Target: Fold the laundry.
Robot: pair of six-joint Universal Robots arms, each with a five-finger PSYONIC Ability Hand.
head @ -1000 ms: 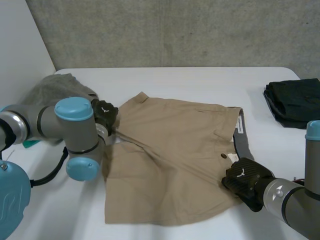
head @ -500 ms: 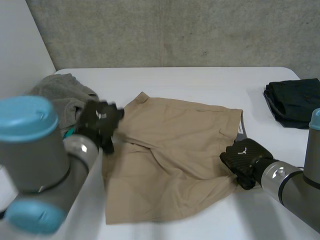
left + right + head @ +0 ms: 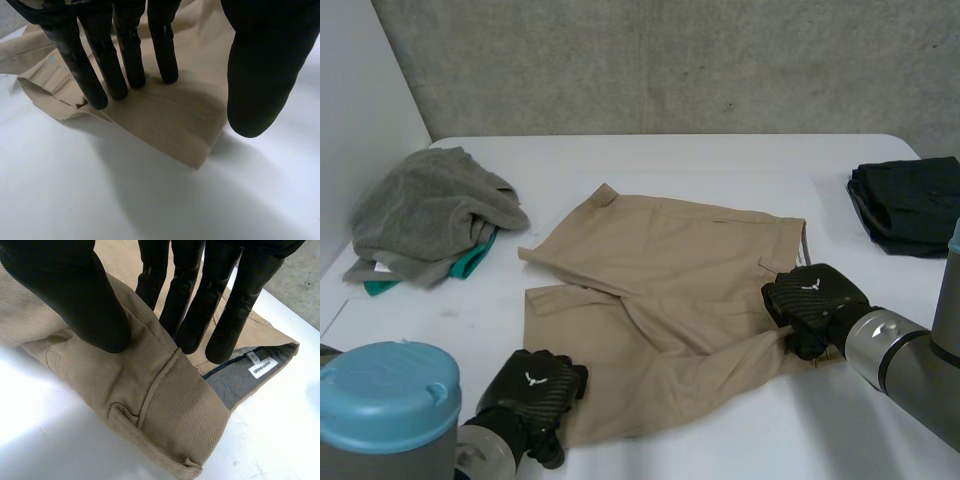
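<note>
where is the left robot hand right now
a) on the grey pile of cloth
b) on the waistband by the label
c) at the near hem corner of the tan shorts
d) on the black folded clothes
C: the left robot hand is at the near hem corner of the shorts, and the left wrist view shows its fingers straight on the hem.

I see left hand (image 3: 265, 65) over tan shorts (image 3: 172, 125). Fingers (image 3: 164, 50) straight, side by side, tips planted on cloth just behind stitched hem. Thumb held apart from fingers, above hem corner; can't confirm it touches cloth. Hem corner lies flat on white table (image 3: 150, 205). Doubled-over edge sits beside outermost fingertip.
</note>
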